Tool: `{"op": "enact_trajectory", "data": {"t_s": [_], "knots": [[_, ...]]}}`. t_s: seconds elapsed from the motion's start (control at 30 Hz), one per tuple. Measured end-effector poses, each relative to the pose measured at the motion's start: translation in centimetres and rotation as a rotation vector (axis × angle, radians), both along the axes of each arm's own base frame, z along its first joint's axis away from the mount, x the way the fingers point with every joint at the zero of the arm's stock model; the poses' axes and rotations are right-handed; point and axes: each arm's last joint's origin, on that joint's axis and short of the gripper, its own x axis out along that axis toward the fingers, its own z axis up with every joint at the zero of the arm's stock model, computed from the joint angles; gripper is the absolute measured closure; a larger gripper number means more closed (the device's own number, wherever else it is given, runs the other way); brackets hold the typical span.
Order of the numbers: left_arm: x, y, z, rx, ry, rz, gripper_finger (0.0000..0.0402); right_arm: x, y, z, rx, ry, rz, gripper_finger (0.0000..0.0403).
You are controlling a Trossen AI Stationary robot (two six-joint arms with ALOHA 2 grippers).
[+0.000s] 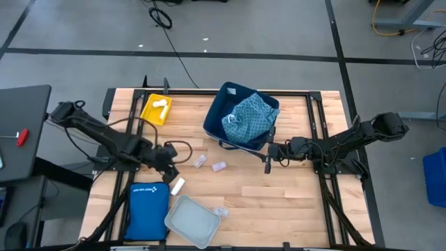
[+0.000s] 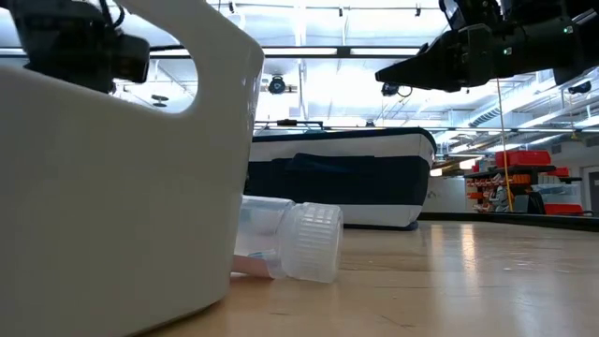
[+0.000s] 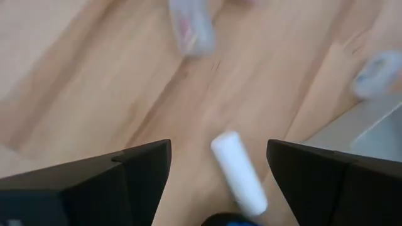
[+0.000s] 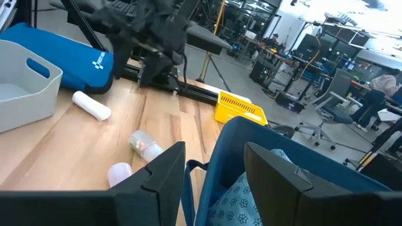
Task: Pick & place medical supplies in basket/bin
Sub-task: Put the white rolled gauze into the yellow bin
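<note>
My left gripper (image 1: 171,169) (image 3: 217,166) hovers open over a white tube (image 3: 239,172) (image 1: 178,185) that lies flat on the wood between its fingers, untouched. My right gripper (image 1: 268,159) (image 4: 213,166) is open beside the near right corner of the navy bin (image 1: 237,104) (image 4: 251,144); I cannot tell whether it touches the bin. The teal patterned cloth (image 1: 249,117) (image 4: 242,194) lies in the bin. Small vials (image 1: 201,162) (image 1: 219,166) (image 1: 221,211) lie loose on the table. A white item (image 1: 161,104) sits in the yellow bin (image 1: 155,111).
The grey tray (image 1: 193,222) (image 2: 112,187) stands at the near edge with a capped vial (image 2: 299,241) lying beside it. A flat blue zip pouch (image 1: 148,209) lies to the tray's left. Bare wood stretches across the near right of the table (image 1: 279,202).
</note>
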Motion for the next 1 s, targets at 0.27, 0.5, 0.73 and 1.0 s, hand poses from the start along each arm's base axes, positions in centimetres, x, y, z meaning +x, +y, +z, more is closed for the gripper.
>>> {"op": "enact_trajectory", "data": {"t_s": [0.27, 0.5, 0.73, 1.0], "knots": [[1.4, -2.1, -3.3, -0.044, 0.169, -0.038, 0.0138, 0.0, 0.0, 0.0, 0.007, 0.002, -0.001, 0.0231], [2.3, -3.4, -4.8, -0.049, 0.253, -0.075, 0.0138, 0.0, 0.0, 0.0, 0.006, -0.002, -0.006, 0.0231], [2.8, -3.9, -6.0, -0.041, 0.315, -0.081, 0.0138, 0.0, 0.0, 0.0, 0.002, -0.002, -0.015, 0.0231], [2.9, -3.8, -6.2, -0.015, 0.312, -0.078, 0.0141, 0.0, 0.0, 0.0, -0.005, -0.001, -0.014, 0.0231]]}}
